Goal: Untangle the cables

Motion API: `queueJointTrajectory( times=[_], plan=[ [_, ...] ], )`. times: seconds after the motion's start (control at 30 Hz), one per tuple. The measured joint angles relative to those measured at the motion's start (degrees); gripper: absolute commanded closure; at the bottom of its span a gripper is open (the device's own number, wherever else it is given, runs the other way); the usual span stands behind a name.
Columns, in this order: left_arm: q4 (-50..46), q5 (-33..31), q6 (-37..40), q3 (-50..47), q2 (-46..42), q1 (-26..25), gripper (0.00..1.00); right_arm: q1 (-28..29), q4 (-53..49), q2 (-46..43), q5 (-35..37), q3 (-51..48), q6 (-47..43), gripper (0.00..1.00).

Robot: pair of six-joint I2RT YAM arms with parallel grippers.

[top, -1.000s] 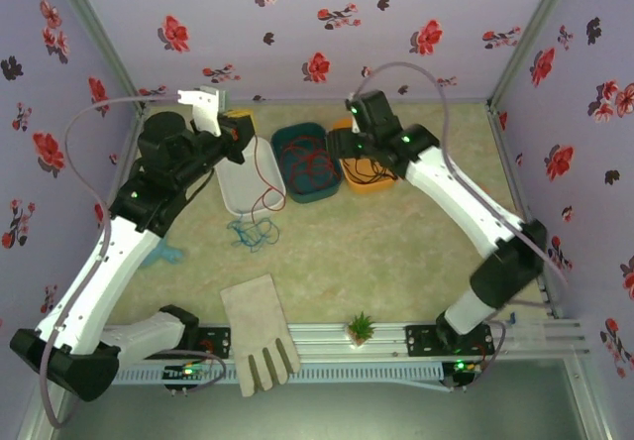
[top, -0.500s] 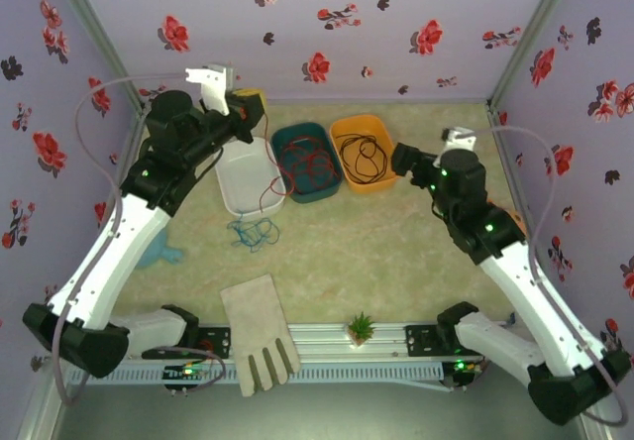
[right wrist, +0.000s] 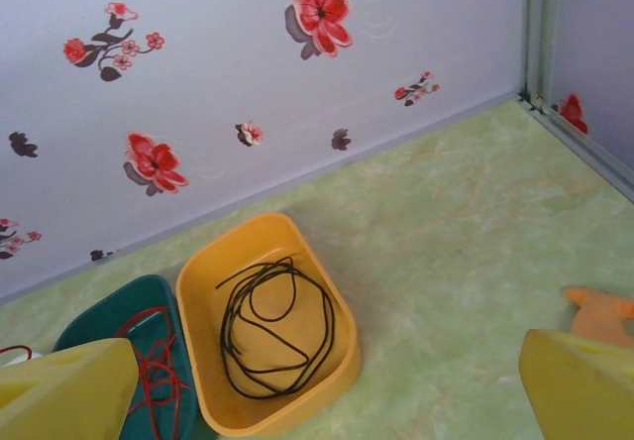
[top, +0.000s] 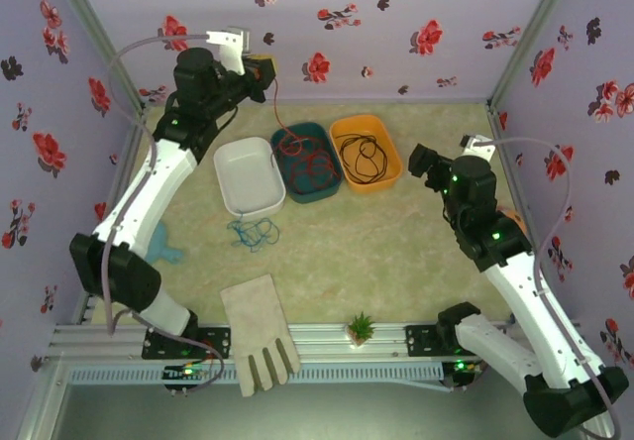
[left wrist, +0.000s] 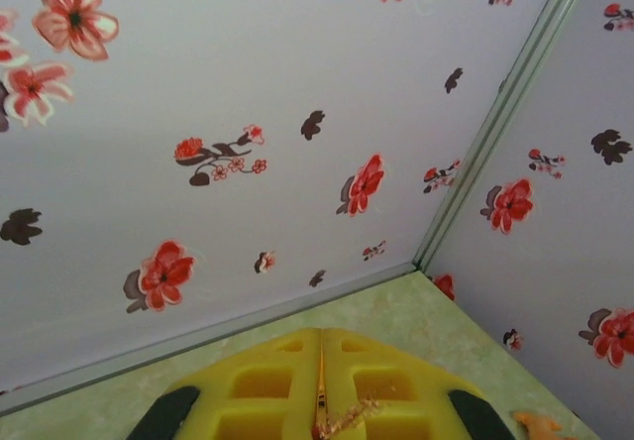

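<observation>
From above, the left hand (top: 262, 67) has moved from high over the white tray (top: 220, 177) toward the back wall. It is clamped on one end of the red cable (top: 302, 155). A strand drops from below the hand to loops heaped in the teal bin (top: 309, 200). The right hand (top: 420, 162) has pulled back from the orange bin (top: 371, 188), its jaws apart and empty. The black cable (top: 365, 155) lies coiled in that bin, ahead of the right hand. The blue cable (top: 253, 230) lies loose on the bench, well below and behind the left hand.

In the left wrist view the yellow fingers (left wrist: 267, 381) meet on what looks like a thin reddish strand, though it is small.

In the right wrist view the fingers (right wrist: 59, 390) stand wide, with the black cable ahead between them.

Black seems sorted, and red is probably being laid into the teal bin.
</observation>
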Motion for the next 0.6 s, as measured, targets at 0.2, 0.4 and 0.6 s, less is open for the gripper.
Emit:
queueJointTrajectory(
  times=[0.2, 0.4, 0.6],
  plan=[
    [-1.0, 2.1, 0.3, 5.6, 6.3, 0.1, 1.00, -1.1, -0.1, 0.7, 0.0, -2.2, 1.2, 0.01],
    [-2.9, 3.5, 1.2, 7.8, 9.4, 0.1, 1.00, -1.3, -2.0, 1.5, -0.2, -2.1, 1.3, 0.01],
    [-3.6, 3.9, 2.2, 7.8, 11.7, 0.1, 1.00, -1.4, -3.5, 1.4, 0.0, -1.6, 1.3, 0.01]
  ],
)
